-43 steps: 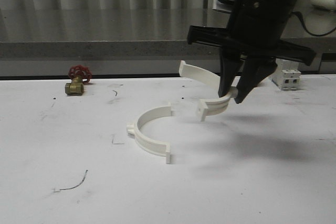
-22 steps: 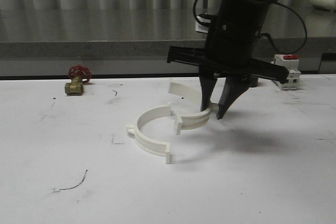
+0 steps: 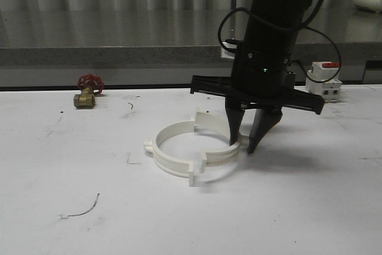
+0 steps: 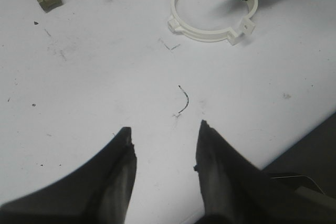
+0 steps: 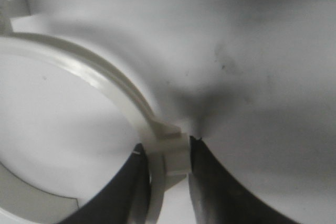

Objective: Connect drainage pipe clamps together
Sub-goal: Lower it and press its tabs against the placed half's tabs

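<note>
White plastic is sitting between the right jaws (image 3: pixel 246 144): they are clamping the rim of the held half-ring (image 3: pixel 222 141), one finger inside the curve and one outside, at its far-right part. That half is hanging at a slight tilt beside the resting half-ring (image 3: pixel 169 158), which is lying flat near the middle of the surface (image 3: pixel 71 207). The two curves are facing each other and already outlining a ring, well clear of every edge.

Judging progress, the carrying and rough alignment look done. At the back, the end tabs are sitting close together; at the front, the held half's tab is riding just above its partner rather than level with it. What seems left is lowering and pressing the halves until both tab pairs are meeting; whether any pair is actually touching now cannot be told.

The right wrist view is giving the grip itself, a fingertip (image 5: pixel 212 182) pressing the raised block on the rim. The left wrist view is showing the ring shape from above and the left jaws (image 4: pixel 164 145) standing apart, holding nothing, near the surface's front edge. The front view is adding a brass valve (image 3: pixel 87 92) with a red handle towards the far-left edge and a white breaker (image 3: pixel 323 83) at the far right.
</note>
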Robot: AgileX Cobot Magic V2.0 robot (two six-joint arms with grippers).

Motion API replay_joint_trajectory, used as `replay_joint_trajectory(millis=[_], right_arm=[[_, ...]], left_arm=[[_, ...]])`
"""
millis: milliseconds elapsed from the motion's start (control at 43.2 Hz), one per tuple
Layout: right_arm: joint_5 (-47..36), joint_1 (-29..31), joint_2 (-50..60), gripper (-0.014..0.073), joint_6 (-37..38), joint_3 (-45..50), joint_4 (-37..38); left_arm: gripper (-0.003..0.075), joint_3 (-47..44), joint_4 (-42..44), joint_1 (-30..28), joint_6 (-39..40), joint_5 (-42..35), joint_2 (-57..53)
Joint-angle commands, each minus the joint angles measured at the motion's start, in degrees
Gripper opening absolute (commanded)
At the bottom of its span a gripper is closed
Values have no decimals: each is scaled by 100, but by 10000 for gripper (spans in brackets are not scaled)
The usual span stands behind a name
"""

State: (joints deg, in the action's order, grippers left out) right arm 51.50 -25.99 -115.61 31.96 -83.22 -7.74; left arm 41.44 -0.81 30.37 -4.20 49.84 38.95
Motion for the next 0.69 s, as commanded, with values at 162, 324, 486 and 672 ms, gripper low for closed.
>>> replay_joint_trajectory(millis=[162,324,486,672], right_arm=[[-98,24,129,164,35,-174,29],[-176,24,129,211,40,-174,29],[-261,24,129,304,40,-174,29],[-300,24,129,304,72,-174,-10]], left_arm=[[273,158,-25,-3,0,-356,-10],[273,158,-25,-3,0,-356,-10],[273,158,-25,-3,0,-356,-10],[273,158,-25,-3,0,-356,-10]])
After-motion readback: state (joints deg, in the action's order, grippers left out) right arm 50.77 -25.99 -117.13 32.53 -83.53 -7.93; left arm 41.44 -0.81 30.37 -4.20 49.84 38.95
